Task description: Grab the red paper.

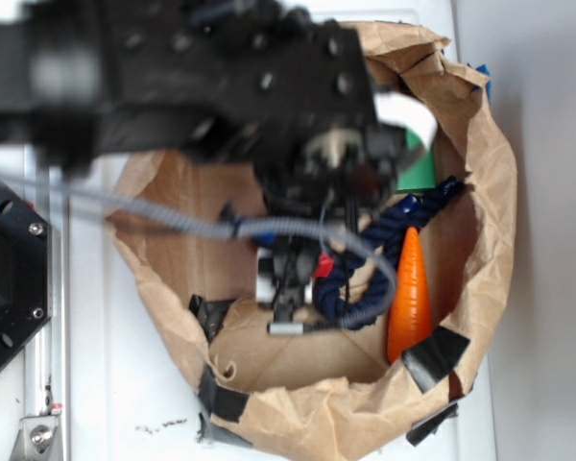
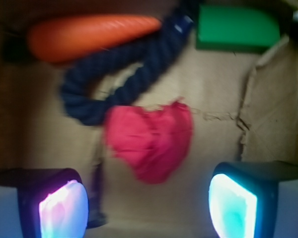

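Note:
The red paper (image 2: 151, 141) is a crumpled bright red wad lying on the brown paper floor, just ahead of my fingers and between their lines. In the exterior view only a small red bit of it (image 1: 324, 265) shows beside the gripper. My gripper (image 2: 148, 208) is open and empty, its two glowing pads (image 2: 64, 208) wide apart and short of the wad. In the exterior view the gripper (image 1: 290, 307) hangs inside the brown paper bag (image 1: 480, 192), over its floor.
A dark blue rope (image 2: 119, 69) curls behind the wad and touches its upper left edge. An orange carrot-shaped cone (image 2: 89, 34) lies beyond the rope. A green block (image 2: 237, 27) sits at the far right. The bag's raised crumpled walls ring the area.

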You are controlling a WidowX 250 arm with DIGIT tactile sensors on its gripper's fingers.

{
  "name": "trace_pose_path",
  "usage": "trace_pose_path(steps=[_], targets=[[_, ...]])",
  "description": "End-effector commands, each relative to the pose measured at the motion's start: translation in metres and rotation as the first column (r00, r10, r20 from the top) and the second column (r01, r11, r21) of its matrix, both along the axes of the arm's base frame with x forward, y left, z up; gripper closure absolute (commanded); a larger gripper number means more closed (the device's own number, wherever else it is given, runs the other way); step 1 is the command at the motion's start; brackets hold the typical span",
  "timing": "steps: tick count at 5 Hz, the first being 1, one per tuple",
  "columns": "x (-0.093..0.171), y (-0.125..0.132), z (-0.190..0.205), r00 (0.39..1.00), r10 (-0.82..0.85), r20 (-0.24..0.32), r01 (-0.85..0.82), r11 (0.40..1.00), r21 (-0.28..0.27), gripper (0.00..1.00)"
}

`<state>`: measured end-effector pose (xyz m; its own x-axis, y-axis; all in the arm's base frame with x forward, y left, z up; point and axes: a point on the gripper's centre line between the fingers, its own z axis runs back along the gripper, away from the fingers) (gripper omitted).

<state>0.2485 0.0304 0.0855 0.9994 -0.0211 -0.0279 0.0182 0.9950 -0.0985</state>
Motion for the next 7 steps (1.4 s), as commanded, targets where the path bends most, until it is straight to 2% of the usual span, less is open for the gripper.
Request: trace_pose_path(steps=[1, 3, 4, 6, 7], targets=[[0.014, -0.005, -0.044, 0.994, -0.100, 0.050, 0.101, 0.995, -0.015, 0.00], [0.034, -0.015, -0.032, 0.991, -0.106, 0.082, 0.110, 0.993, -0.039, 0.00], [0.031, -0.012, -0.032, 0.993, -0.080, 0.089, 0.084, 0.996, -0.034, 1.00], [0.026, -0.009, -0.021, 0.994, -0.058, 0.095, 0.061, 0.997, -0.037, 1.00], [0.018, -0.002, -0.002, 0.995, -0.037, 0.093, 0.041, 0.998, -0.041, 1.00]])
